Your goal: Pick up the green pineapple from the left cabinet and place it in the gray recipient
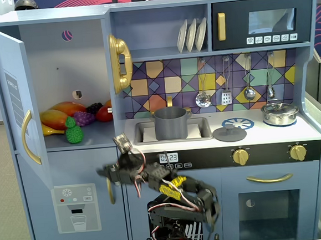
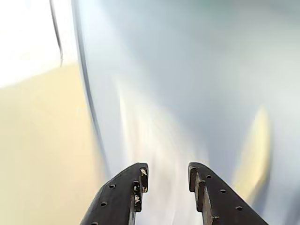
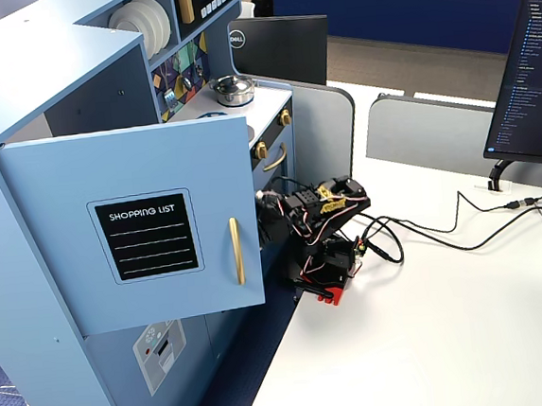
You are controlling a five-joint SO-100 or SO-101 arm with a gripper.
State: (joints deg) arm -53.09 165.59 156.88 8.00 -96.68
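**Pineapple on the cabinet shelf, pot empty-looking in the sink**

The green pineapple was seen on the shelf of the left cabinet, in front of a mango and grapes. The gray pot stood in the sink; its inside was not shown. The gripper was held low, jaws parted, grasping nothing.

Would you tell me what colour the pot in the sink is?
Plain matte gray; the pot shows best in a fixed view facing the kitchen.
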